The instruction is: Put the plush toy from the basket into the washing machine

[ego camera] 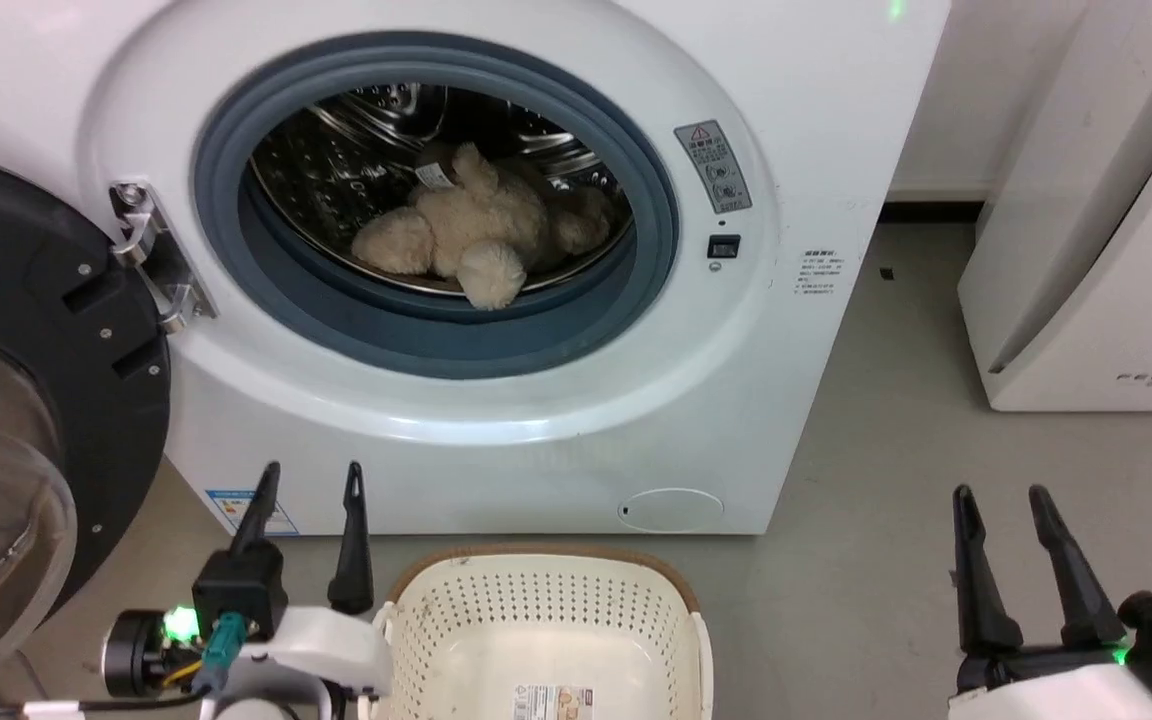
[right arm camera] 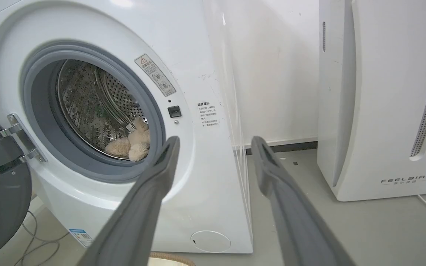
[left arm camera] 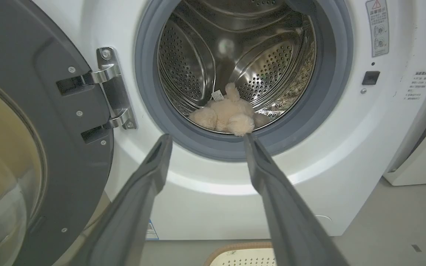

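**Desk:** Status, left to right?

**Me:** The door is wide open. My left gripper has its jaws apart and empty. The plush toy lies inside the washing machine, with one paw near the rubber lip. The basket is empty. On my right gripper the jaws are apart too. I'd nudge that paw deeper before closing.

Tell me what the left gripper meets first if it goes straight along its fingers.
Probably the grey door seal, at its lower edge: in the wrist view the open left gripper aims there. Depth is unclear; slightly higher, it would clear the seal and reach the plush toy.
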### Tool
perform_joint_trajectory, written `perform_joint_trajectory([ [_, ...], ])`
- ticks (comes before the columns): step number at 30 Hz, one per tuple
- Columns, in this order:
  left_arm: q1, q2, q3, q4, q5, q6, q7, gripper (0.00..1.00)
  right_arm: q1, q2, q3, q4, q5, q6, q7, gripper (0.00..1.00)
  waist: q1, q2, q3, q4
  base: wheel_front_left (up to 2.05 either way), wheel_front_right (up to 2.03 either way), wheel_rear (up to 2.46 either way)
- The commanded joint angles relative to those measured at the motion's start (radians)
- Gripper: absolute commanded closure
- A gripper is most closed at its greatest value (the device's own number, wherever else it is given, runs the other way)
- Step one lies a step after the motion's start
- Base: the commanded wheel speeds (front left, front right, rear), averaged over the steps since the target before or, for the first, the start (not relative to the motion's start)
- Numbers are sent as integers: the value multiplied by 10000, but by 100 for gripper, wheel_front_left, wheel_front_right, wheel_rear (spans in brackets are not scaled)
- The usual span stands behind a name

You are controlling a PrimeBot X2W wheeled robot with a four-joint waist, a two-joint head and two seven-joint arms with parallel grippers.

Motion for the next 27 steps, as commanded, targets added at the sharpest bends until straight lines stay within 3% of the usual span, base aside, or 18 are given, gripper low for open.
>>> perform_joint_trajectory([
  [1,195,-18,-38,-89,58,-63,-44,0,209,-2,4,53,-107,6,-44,0,2,0,-138,49,0,0,0],
  [7,566,-81,-92,-265,128,-156,-44,0,438,-2,46,98,-150,6,-44,0,2,0,-320,118,0,0,0],
  [8,478,-73,-92,-228,77,-158,4,100,324,0,50,65,-63,0,4,100,2,0,-318,116,0,0,0],
  [27,576,-108,-55,-508,127,-198,334,100,240,0,88,18,-373,1,326,100,2,0,-348,91,0,0,0],
])
